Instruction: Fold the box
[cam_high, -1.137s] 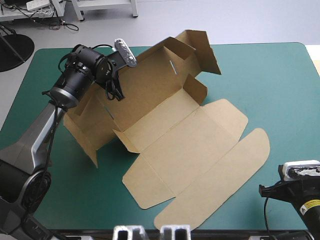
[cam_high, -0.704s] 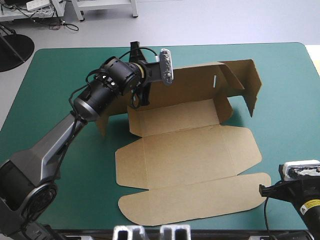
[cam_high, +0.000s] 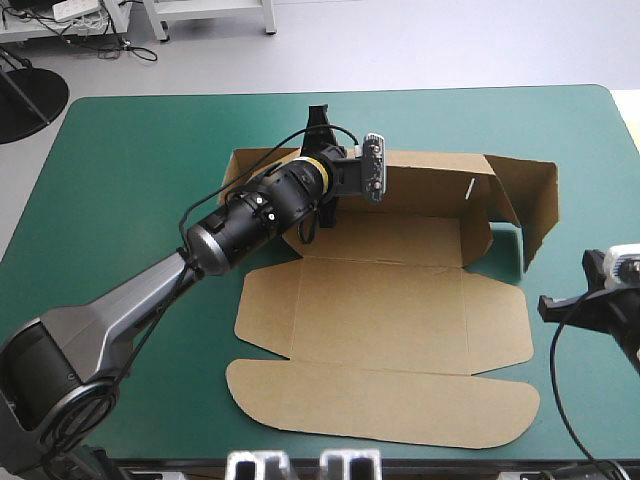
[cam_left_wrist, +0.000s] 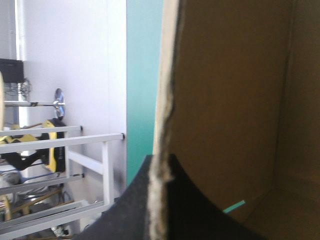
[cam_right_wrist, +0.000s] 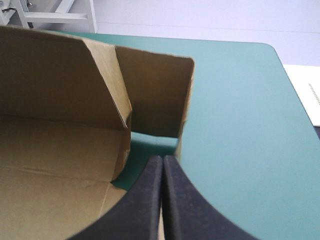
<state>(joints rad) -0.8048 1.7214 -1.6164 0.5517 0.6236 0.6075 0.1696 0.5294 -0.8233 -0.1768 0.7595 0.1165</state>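
Left hand (cam_left_wrist: 160, 167) clamping box (cam_high: 400, 300) wall, upright

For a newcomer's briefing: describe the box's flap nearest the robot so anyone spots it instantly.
On the teal-green table lies the brown box, a cut board sheet with its back wall raised. The flap is the panel closest to the table's near edge. It alone is long, narrow and round-ended; the other panels have straight or angled corners.
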